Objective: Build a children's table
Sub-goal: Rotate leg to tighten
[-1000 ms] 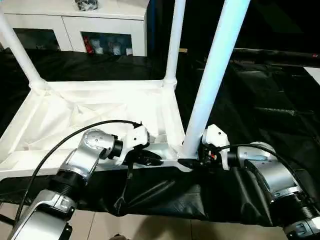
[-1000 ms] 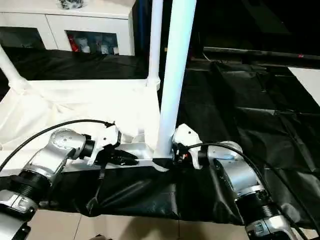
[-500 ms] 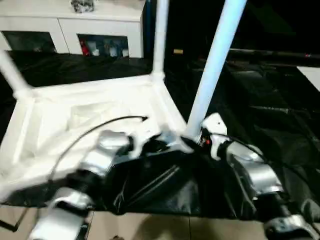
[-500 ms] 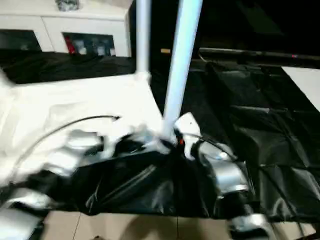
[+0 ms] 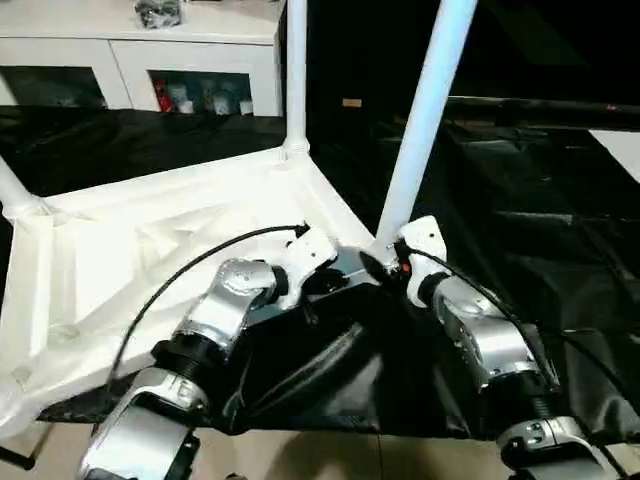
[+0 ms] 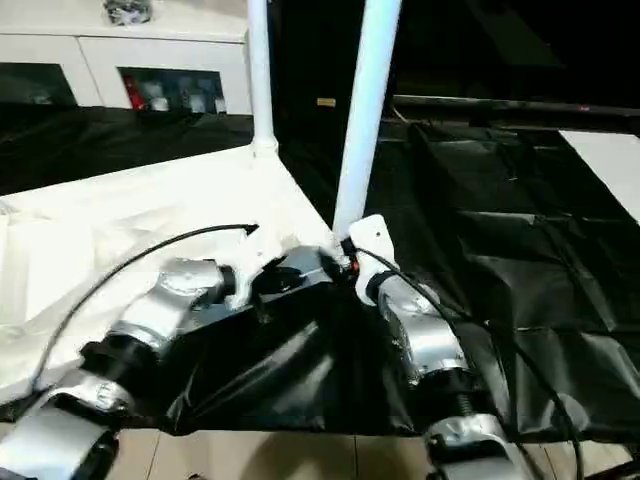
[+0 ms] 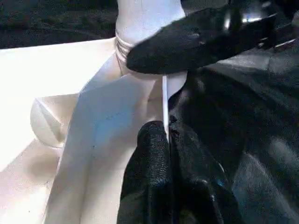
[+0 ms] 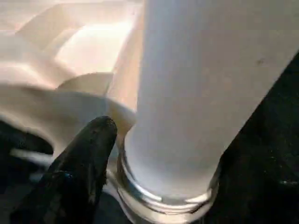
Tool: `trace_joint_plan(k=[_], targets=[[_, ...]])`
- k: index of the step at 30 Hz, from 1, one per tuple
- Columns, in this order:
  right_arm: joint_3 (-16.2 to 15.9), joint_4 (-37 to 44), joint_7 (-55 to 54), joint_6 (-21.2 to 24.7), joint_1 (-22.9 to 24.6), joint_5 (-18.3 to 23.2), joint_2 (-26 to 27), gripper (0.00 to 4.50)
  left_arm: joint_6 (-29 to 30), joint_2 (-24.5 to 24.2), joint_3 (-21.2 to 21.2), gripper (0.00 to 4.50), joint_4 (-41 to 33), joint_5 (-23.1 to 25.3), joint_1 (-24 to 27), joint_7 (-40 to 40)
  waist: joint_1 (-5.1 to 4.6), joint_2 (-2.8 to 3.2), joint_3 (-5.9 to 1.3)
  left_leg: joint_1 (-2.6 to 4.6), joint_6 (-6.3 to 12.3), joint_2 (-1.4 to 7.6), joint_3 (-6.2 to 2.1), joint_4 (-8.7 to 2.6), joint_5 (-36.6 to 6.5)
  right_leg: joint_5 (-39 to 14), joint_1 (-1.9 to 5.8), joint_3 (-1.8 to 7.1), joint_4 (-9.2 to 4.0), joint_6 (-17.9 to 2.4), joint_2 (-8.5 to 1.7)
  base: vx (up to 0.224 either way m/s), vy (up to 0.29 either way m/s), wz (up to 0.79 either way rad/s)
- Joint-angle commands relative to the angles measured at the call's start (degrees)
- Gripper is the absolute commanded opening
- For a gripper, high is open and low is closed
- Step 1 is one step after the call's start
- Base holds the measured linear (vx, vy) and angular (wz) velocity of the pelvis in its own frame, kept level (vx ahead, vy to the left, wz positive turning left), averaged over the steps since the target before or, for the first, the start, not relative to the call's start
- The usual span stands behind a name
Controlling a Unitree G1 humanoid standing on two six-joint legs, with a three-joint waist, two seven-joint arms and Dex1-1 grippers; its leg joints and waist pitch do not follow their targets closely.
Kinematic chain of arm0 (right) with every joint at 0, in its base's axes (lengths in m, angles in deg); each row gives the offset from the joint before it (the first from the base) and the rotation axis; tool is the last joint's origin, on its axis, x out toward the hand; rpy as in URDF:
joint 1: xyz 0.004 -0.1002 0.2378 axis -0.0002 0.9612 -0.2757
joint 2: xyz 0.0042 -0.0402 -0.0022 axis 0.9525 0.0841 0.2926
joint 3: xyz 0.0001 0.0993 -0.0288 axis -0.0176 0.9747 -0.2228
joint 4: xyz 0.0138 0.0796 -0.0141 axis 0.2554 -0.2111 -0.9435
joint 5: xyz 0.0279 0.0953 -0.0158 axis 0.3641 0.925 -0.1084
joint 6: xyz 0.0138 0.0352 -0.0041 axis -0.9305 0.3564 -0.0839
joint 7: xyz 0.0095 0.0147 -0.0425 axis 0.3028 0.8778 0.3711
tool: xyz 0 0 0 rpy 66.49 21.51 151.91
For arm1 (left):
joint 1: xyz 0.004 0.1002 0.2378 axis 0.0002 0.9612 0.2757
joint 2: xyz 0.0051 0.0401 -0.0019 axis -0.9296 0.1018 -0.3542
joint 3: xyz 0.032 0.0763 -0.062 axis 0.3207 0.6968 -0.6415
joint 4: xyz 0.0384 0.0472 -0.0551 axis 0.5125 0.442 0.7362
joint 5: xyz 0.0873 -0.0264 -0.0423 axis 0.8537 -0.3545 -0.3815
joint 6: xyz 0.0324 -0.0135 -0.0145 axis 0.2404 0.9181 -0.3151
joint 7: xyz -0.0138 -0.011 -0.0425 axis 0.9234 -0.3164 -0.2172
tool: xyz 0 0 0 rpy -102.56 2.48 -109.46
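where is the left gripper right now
The left gripper is at the near corner of the upturned white table top, shut on its thin raised rim, just left of the leg where the right gripper sits.

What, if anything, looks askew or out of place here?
The upturned tabletop lies skewed on the black cloth, its near left corner hanging past the cloth's front edge. The near leg seems to lean beside the upright far leg, though perspective may cause that.
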Motion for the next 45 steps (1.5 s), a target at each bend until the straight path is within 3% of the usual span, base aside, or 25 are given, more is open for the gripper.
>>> trace_joint_plan(k=[1, 2, 7, 11, 13, 14, 19, 24, 31, 32, 33, 34, 36, 37, 38, 39, 41, 45], targets=[[-4.3, 0.1, 4.6, 0.4, 1.1, 0.5, 0.7, 3.79, -3.9, 0.9, 2.0, 0.00, -3.4, -3.1, 0.6, -5.1, 0.19, -0.45, -3.38, 0.01, 1.91, 0.78, -0.03, -4.08, -14.1, -17.2, 2.79, 2.28, -5.07, -10.2, -3.12, 0.000, 0.000, 0.00], [-4.2, 0.5, 7.2, -0.6, 1.4, 0.8, -1.0, 3.79, -4.2, -0.8, 2.3, 0.00, -5.1, -4.3, 1.6, -8.8, 0.33, -0.43, -3.43, 0.19, 2.02, 0.93, 0.01, -4.02, -13.5, -16.1, 2.66, 2.32, -5.01, -10.7, -3.18, 0.000, 0.000, 0.00], [-3.9, 1.5, 11.9, -1.1, 1.7, 1.9, -3.5, 3.79, -4.0, -2.9, 2.5, 0.00, -6.6, -4.7, 2.4, -11.9, 0.34, -0.40, -3.51, 0.14, 2.51, 1.05, 0.07, -3.97, -12.4, -11.7, 2.88, 2.29, -4.39, -12.3, -3.04, 0.000, 0.000, 0.00], [-6.3, 5.6, 21.7, -1.2, 3.3, 3.3, -8.1, 3.79, -4.7, -5.7, 2.5, 0.00, -7.6, -5.4, 3.3, -17.1, 0.39, -0.40, -3.47, 0.07, 3.37, 1.08, 0.15, -3.86, -12.1, -9.4, 3.02, 2.32, -4.17, -13.3, -2.95, 0.000, 0.000, 0.00], [-6.8, 6.9, 24.7, -1.0, 3.8, 4.1, -9.5, 3.79, -5.1, -6.7, 2.6, 0.00, -7.9, -5.7, 3.5, -18.4, 0.58, -0.53, -3.43, 0.27, 3.63, 1.13, 0.22, -3.84, -12.2, -10.0, 2.95, 2.36, -4.21, -13.3, -3.03, 0.000, 0.000, 0.00], [-7.2, 7.9, 26.6, -0.7, 4.2, 4.6, -10.4, 3.52, -5.2, -7.4, 2.6, 0.00, -8.2, -5.9, 3.6, -19.2, 0.78, -0.52, -3.36, 0.25, 3.62, 1.25, 0.20, -3.88, -12.4, -10.7, 2.98, 2.40, -4.29, -13.2, -3.13, 0.000, 0.000, 0.00], [-8.6, 10.7, 31.8, -1.0, 5.4, 5.6, -13.1, 3.13, -5.3, -9.3, 2.6, 0.00, -9.0, -6.9, 4.2, -22.2, 1.22, -0.50, -3.17, 0.56, 2.60, 1.30, 0.27, -4.02, -14.2, -14.4, 2.60, 2.42, -4.59, -12.6, -3.09, 0.000, 0.000, 0.00], [-9.4, 11.6, 33.9, -1.2, 5.9, 5.3, -14.5, 2.79, -5.3, -9.7, 2.9, 0.00, -9.1, -7.2, 4.2, -23.3, 1.51, -0.52, -3.32, 0.48, 2.38, 1.28, 0.22, -3.99, -13.3, -13.4, 2.69, 2.42, -4.41, -12.5, -3.12, 0.000, 0.000, 0.00], [-10.0, 12.1, 33.8, -1.3, 6.8, 5.0, -13.9, 2.70, -5.0, -9.1, 3.1, 0.00, -10.4, -7.6, 5.3, -22.6, 1.69, -0.82, -3.42, 0.32, 2.85, 1.31, 0.21, -3.86, -11.5, -11.4, 2.89, 2.40, -4.07, -12.8, -3.16, 0.000, 0.000, 0.00], [-9.5, 12.0, 32.3, -1.0, 7.0, 5.3, -13.0, 2.70, -4.8, -8.7, 3.0, 0.00, -10.6, -7.4, 5.5, -21.7, 1.62, -0.87, -3.39, 0.30, 2.98, 1.25, 0.25, -3.86, -11.5, -11.7, 2.83, 2.36, -4.15, -12.7, -3.10, 0.000, 0.000, 0.00], [-9.4, 12.0, 32.1, -0.9, 7.0, 5.3, -12.8, 2.70, -4.8, -8.6, 3.0, 0.00, -10.6, -7.4, 5.6, -21.6, 1.55, -1.29, -3.43, 0.31, 3.07, 1.25, 0.33, -3.79, -11.5, -11.9, 2.81, 2.39, -4.16, -12.6, -3.10, 0.000, 0.000, 0.00], [-9.1, 11.9, 31.3, -0.7, 7.0, 5.5, -12.4, 2.70, -4.6, -8.4, 2.8, 0.00, -10.6, -7.3, 5.7, -21.1, 1.64, -0.99, -3.34, 0.36, 2.99, 1.27, 0.26, -3.87, -11.6, -12.9, 2.74, 2.40, -4.20, -12.4, -3.18, 0.000, 0.000, 0.00], [-7.3, 9.7, 24.3, -0.5, 6.3, 4.6, -9.2, 2.70, -3.8, -6.1, 2.0, 0.00, -8.9, -6.1, 4.5, -15.7, 1.53, -1.08, -3.17, 0.39, 2.51, 1.22, 0.26, -3.98, -12.4, -15.0, 2.59, 2.38, -4.45, -11.7, -3.14, 0.000, 0.000, 0.00], [-6.1, 7.9, 19.7, -0.4, 5.6, 3.9, -7.1, 2.70, -3.3, -4.6, 1.5, 0.00, -7.8, -5.5, 3.8, -12.6, 1.39, -1.65, -3.14, 0.34, 2.27, 1.26, 0.30, -4.01, -12.4, -15.9, 2.55, 2.40, -4.58, -11.3, -3.17, 0.000, 0.000, 0.00], [-3.5, 4.3, 10.4, 0.0, 4.0, 2.9, -3.0, 2.69, -1.9, -1.4, 0.8, 0.00, -5.8, -4.2, 2.2, -6.1, 1.27, -1.28, -2.94, 0.66, 1.04, 1.08, 0.18, -4.09, -14.7, -21.1, 2.16, 2.32, -5.08, -10.1, -3.29, 0.000, 0.000, 0.00], [-3.5, 4.3, 10.4, 0.0, 4.0, 2.9, -3.0, 2.69, -1.9, -1.4, 0.8, 0.00, -5.8, -4.2, 2.2, -6.1, 1.09, -1.48, -2.95, 0.53, 0.50, 1.04, 0.15, -4.11, -14.8, -22.0, 2.17, 2.32, -5.06, -9.7, -3.25, 0.000, 0.000, 0.00], [-1.0, 0.2, 0.4, 0.9, 1.9, 2.8, 2.5, 2.69, 0.5, 3.2, 1.0, 0.00, -3.6, -2.1, 0.4, 2.1, 0.84, -1.18, -3.00, 0.72, -0.76, 0.99, -0.09, -4.27, -15.5, -23.7, 1.97, 2.29, -5.32, -8.8, -3.30, -0.029, 0.004, -0.02], [-1.6, -4.4, -9.2, 0.1, -0.9, -0.7, 6.8, 2.69, 1.5, 7.1, 2.1, 0.00, -1.9, -0.3, -0.6, 7.8, 0.67, -1.12, -3.07, 0.57, 0.10, 0.65, 0.03, -4.12, -15.5, -21.9, 2.03, 2.38, -5.59, -8.5, -3.14, 0.000, 0.000, 0.00]])
